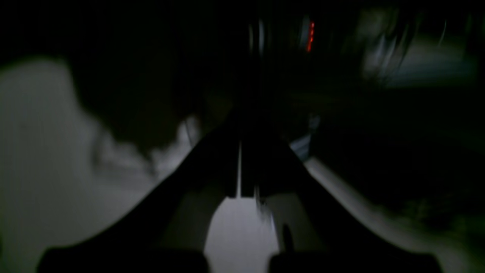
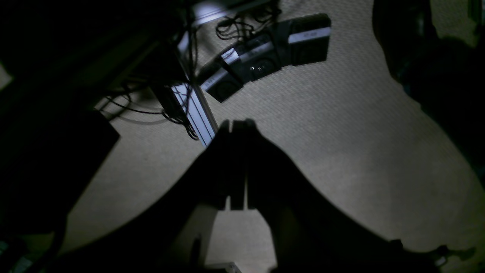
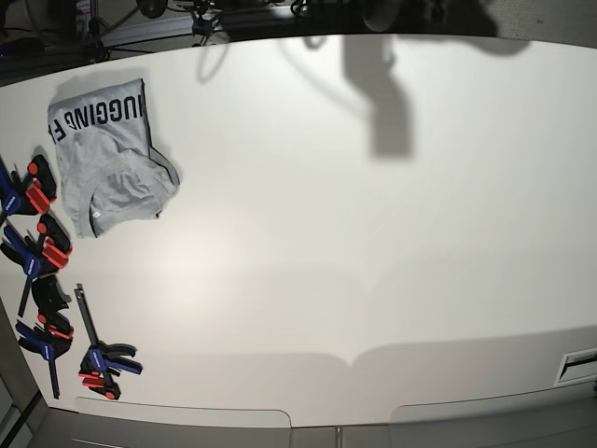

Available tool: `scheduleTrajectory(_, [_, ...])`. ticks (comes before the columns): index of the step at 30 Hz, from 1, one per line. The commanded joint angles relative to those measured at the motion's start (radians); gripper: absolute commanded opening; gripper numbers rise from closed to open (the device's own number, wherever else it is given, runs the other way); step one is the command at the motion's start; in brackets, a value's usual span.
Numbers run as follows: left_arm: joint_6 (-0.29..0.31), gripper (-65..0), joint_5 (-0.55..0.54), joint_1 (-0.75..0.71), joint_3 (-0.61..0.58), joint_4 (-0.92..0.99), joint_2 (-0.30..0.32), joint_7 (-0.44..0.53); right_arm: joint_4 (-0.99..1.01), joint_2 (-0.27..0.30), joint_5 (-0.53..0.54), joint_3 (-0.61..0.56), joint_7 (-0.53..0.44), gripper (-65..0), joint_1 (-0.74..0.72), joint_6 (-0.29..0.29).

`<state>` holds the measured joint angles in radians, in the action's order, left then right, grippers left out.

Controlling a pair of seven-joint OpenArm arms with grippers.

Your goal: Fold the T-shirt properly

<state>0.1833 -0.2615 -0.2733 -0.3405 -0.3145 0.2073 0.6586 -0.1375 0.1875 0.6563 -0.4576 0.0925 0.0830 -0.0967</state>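
The T-shirt [image 3: 107,168] lies in a compact grey bundle at the table's far left corner in the base view, with black block lettering along its top edge. Neither arm appears in the base view; only shadows fall on the white table [image 3: 354,233] at the top. In the right wrist view my right gripper [image 2: 238,123] is shut with nothing in it, hanging over beige carpet away from the shirt. The left wrist view is dark and blurred; my left gripper [image 1: 240,129] shows its fingers pressed together on nothing, with a pale surface below.
Several red, blue and black clamps [image 3: 42,247] line the table's left edge, one more [image 3: 101,359] near the front left corner. On the floor in the right wrist view lie black foot pedals [image 2: 265,60], tangled cables [image 2: 242,22] and an aluminium frame rail [image 2: 195,110].
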Motion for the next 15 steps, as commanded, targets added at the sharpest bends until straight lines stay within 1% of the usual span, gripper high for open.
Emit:
scheduleTrajectory(1, [0.0, -64.9, -0.001, -0.013, -0.001, -0.002, 0.003, 0.13, -0.003, 0.0, 0.002, 0.0, -0.002, -65.0, -0.002, 0.001])
scheduleTrajectory(2, [0.0, -64.9, -0.001, -0.019, -0.001, -0.002, 0.003, 0.275, -0.003, -0.003, 0.002, 0.0, -0.002, -65.0, -0.001, 0.001])
scheduleTrajectory(4, [0.0, -64.9, -0.001, -0.028, -0.001, -0.002, 0.0, 0.622, -0.002, -0.011, 0.002, 0.0, -0.001, -65.0, 0.001, 0.0])
scheduleTrajectory(5, [0.0, -64.9, 0.0, -0.034, -0.001, -0.002, -0.002, 0.738, -0.002, -0.013, 0.002, 0.0, 0.0, -65.0, 0.001, 0.0])
scheduleTrajectory(6, [0.015, -64.9, -0.004, -0.042, -0.001, -0.003, -0.005, 0.738, -0.003, -0.013, 0.002, 0.0, 0.0, -65.0, 0.001, 0.0])
scheduleTrajectory(7, [-0.009, -64.9, -0.019, -0.049, -0.001, -0.024, -0.003, 0.738, -0.003, -0.014, 0.003, 0.0, 0.0, -65.0, 0.001, 0.0])
scheduleTrajectory(8, [-0.002, -64.9, -0.031, -0.058, -0.001, -0.028, -0.004, 0.738, -0.003, -0.013, 0.003, 0.0, 0.0, -65.0, 0.0, 0.0])
scheduleTrajectory(15, [-0.005, -64.9, -0.031, -0.121, -0.001, -0.035, -0.012, 0.738, -0.022, -0.03, 0.003, 0.0, -0.002, -65.0, 0.0, 0.001])
